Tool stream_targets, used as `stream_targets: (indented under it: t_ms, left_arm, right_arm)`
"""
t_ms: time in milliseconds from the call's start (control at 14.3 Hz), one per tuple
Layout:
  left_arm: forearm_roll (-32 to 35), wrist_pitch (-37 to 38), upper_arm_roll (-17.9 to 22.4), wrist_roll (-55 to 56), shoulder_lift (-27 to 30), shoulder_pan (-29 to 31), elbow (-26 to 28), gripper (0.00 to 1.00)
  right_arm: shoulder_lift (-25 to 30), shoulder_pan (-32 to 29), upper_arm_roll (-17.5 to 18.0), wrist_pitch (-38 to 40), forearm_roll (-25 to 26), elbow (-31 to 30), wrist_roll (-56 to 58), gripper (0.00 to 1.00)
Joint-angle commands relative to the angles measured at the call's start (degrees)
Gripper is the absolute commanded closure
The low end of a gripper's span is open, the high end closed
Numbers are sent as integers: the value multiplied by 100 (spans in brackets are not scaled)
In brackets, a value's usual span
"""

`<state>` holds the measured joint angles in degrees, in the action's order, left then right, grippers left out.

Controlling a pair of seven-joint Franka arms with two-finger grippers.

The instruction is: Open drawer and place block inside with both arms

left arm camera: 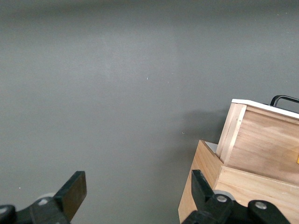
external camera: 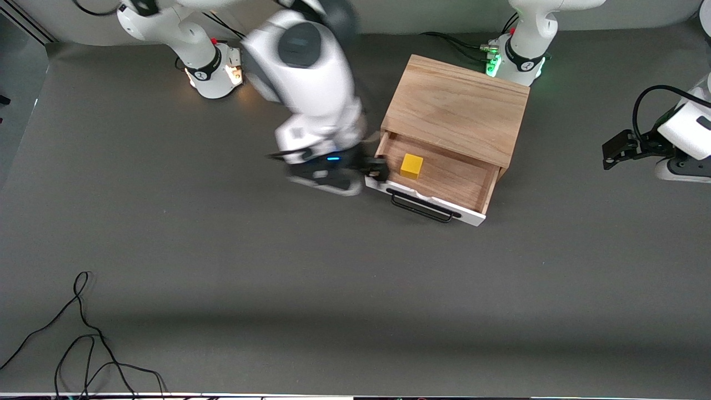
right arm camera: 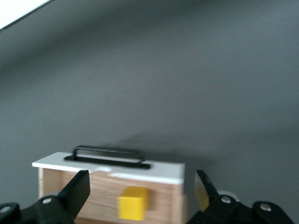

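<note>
Loose black cables are lying nearest the camera on the grey worktop, nowhere near the action. Up at the wooden box, the drawer is sitting pulled out with its black handle facing the camera, and the yellow block is resting on the drawer floor, toward the right arm's end.

Right gripper is already backing away past that corner of the drawer, just beside the block. Its fingers are spread fully wide and gripping nothing; in the right wrist view the block is sitting free between and below them.

Left gripper is waiting off at the left arm's end of the worktop, fingers open and empty too.

Looks to me like the drop is done, so the job now is backing out cleanly. I'd be swinging the right arm sideways away to its own end, since those fingers are already high above the drawer and clear of it.
</note>
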<state>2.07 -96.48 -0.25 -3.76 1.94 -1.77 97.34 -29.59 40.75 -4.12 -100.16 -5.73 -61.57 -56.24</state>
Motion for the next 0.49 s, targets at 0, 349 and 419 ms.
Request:
stream_targets:
  t_ms: [0, 349, 419]
  left_arm:
    - [-5, 111, 86, -2, -18, -104, -145, 0]
    - [-58, 120, 86, 25, -123, -95, -355, 0]
    - [-66, 120, 86, 25, -149, -78, -399, 0]
  right_arm:
    - [1242, -882, -1, 189, -340, -1381, 1873, 0]
    - [2220, -1606, -1246, 199, -341, -2332, 3695, 0]
    - [2352, -1684, -1449, 199, -315, -2481, 3960, 0]
